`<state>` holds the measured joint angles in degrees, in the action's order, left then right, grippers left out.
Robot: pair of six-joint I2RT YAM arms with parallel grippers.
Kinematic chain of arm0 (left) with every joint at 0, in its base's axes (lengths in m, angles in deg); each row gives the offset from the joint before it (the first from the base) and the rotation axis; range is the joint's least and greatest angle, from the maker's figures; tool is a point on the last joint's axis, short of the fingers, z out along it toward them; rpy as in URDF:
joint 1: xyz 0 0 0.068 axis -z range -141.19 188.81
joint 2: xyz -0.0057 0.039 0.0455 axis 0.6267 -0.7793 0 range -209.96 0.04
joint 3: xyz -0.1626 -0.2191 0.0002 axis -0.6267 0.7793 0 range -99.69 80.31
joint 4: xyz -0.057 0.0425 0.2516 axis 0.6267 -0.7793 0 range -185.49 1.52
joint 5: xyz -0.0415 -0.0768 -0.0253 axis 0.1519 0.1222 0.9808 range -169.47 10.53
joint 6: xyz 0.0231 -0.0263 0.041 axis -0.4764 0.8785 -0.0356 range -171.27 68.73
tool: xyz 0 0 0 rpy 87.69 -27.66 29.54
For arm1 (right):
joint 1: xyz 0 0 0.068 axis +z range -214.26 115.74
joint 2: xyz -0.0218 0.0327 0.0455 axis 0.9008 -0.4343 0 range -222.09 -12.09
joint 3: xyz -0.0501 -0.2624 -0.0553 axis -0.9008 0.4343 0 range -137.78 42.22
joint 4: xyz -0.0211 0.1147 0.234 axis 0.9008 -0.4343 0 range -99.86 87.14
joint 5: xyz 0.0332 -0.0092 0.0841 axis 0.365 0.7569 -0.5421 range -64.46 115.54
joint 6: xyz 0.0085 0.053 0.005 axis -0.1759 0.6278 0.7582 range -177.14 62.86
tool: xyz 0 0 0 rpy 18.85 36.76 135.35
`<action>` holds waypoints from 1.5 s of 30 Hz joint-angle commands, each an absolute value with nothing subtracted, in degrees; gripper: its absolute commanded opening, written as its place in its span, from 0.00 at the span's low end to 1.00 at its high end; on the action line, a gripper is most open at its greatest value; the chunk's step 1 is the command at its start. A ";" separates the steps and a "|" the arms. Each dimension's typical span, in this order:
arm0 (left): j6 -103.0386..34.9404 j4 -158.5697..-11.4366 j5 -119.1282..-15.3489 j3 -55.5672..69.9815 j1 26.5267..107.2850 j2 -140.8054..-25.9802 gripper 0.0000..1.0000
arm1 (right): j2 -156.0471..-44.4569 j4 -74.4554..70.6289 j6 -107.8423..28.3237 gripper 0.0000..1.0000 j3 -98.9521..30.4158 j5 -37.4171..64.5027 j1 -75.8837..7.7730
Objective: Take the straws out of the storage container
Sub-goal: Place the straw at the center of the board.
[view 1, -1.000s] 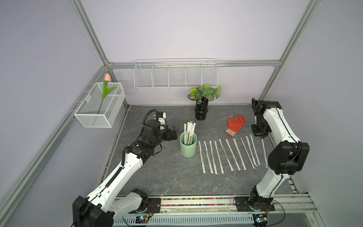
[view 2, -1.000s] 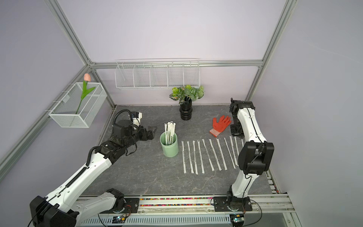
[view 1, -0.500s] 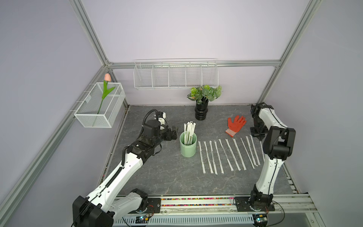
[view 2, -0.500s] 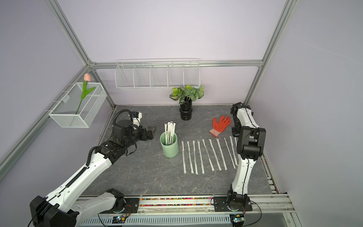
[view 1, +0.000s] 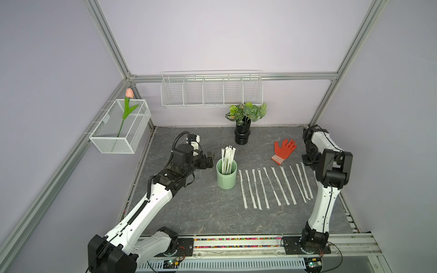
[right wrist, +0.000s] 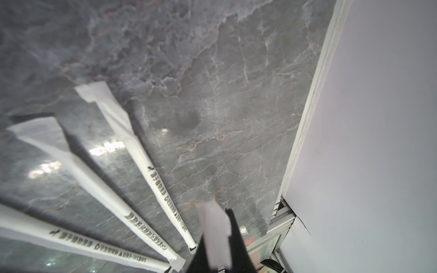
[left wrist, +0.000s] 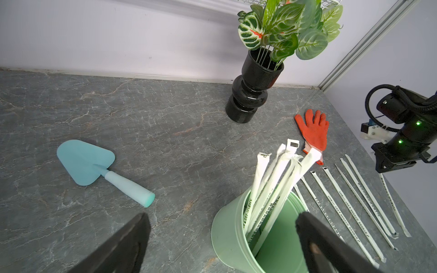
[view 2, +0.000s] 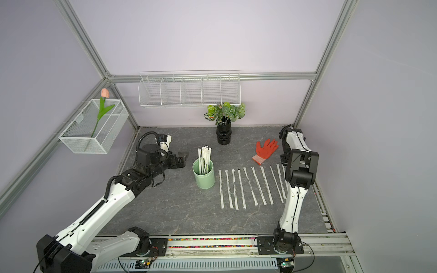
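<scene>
Wrapped straws (view 1: pixel 227 158) are seen standing in the mint-green storage container (view 1: pixel 226 180) at the centre of both top views. A row of laid-out straws (view 1: pixel 275 185) is spread flat on the grey table (view 1: pixel 201 212) to its right. The left gripper (view 1: pixel 209 160) is held just left of the container, jaws wide apart. The right gripper (right wrist: pixel 218 227) is clamped on the wrapper end of a single straw (right wrist: pixel 211 217) at the row's right end.
</scene>
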<state>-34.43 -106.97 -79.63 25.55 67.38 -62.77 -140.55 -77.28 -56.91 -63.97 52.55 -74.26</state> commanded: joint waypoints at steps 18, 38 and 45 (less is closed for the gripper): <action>-35.30 -106.59 -79.25 24.50 67.55 -63.98 1.00 | -146.88 -76.59 -58.38 0.14 -69.68 51.30 -74.43; -35.36 -106.52 -80.00 24.49 67.55 -63.28 1.00 | -132.65 -75.95 -55.59 0.24 -68.09 43.27 -72.15; -35.69 -107.21 -80.20 23.65 67.55 -62.82 1.00 | -114.40 -70.20 -52.75 0.33 -57.63 29.54 -67.58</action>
